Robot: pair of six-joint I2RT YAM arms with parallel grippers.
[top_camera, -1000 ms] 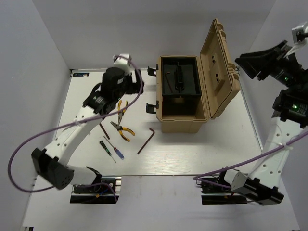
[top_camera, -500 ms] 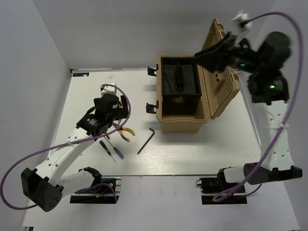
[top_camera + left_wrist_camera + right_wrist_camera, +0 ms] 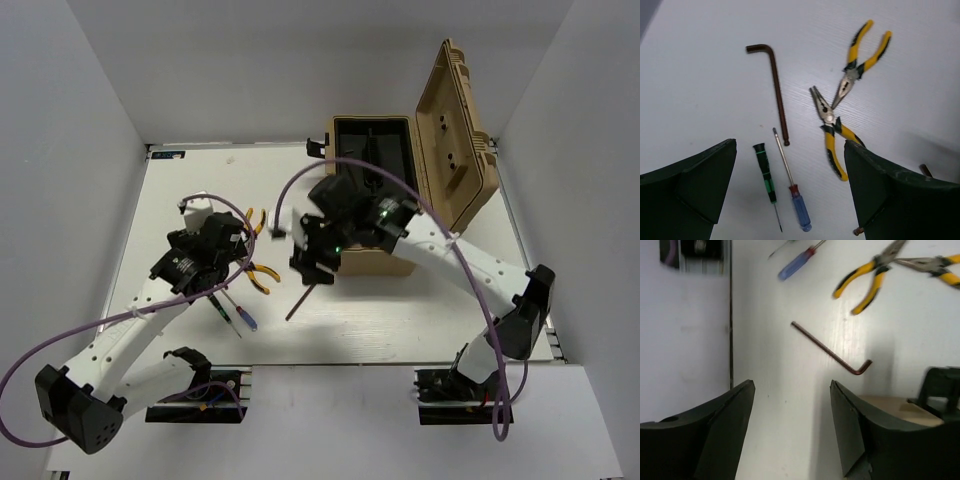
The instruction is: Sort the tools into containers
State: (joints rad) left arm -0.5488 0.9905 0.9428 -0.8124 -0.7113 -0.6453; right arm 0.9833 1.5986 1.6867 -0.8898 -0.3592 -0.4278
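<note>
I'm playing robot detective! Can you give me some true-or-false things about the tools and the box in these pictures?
1. The toolbox lid stands open. True.
2. Two yellow-handled pliers lie on the table. True.
3. The left gripper holds the pliers. False: it is open, holding nothing.
4. The blue screwdriver is inside the toolbox. False: it lies on the table beside the green screwdriver.
5. The right gripper is shut on a hex key. False: it is open, and the hex key lies on the table below it.
</note>
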